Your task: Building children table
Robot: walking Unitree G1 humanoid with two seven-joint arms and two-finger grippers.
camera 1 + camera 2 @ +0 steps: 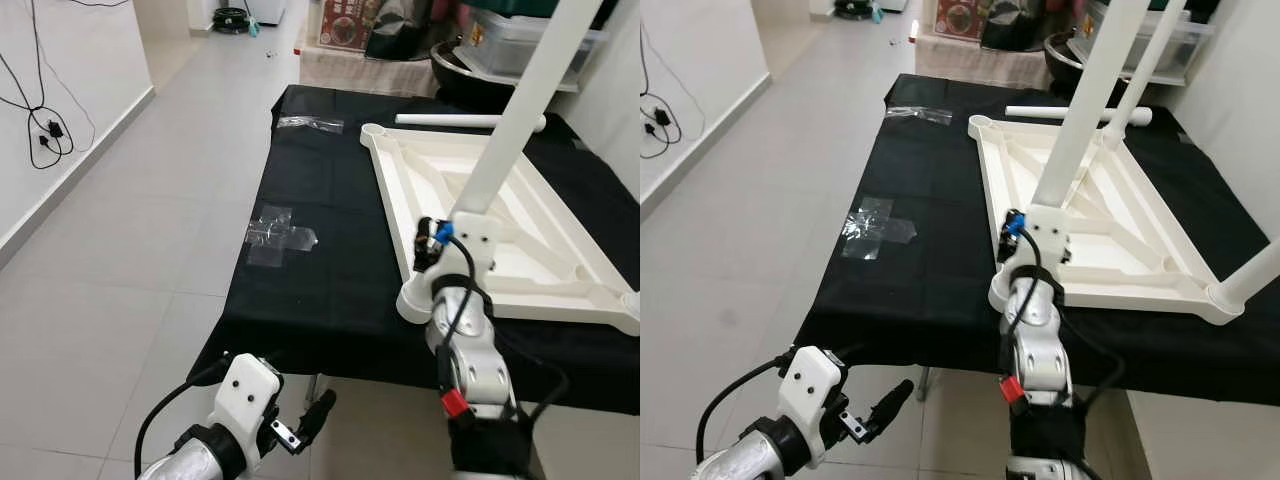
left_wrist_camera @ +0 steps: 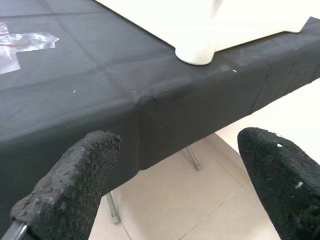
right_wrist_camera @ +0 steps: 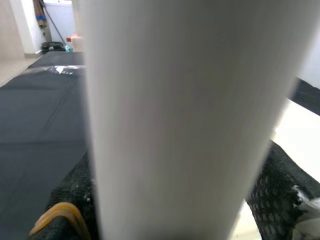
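Upright table leg [image 1: 520, 110] runs off the top edge — its upper end is cut away. Right gripper's fingertips [image 3: 75, 200] sit half-hidden behind that leg — the leg's surface blurred up close.

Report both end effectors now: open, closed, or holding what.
Left end effector: open, holding nothing, low before the edge of the black table.
Right end effector: open around the white table leg.

An upturned table frame [image 1: 500, 235] is laid on the tabletop [image 1: 320, 270]. A leg [image 1: 520, 110] is enclosed between the right gripper's [image 1: 432, 243] fingers; strips of clear tape lie left of them, a loose leg [image 1: 450, 120] beyond.
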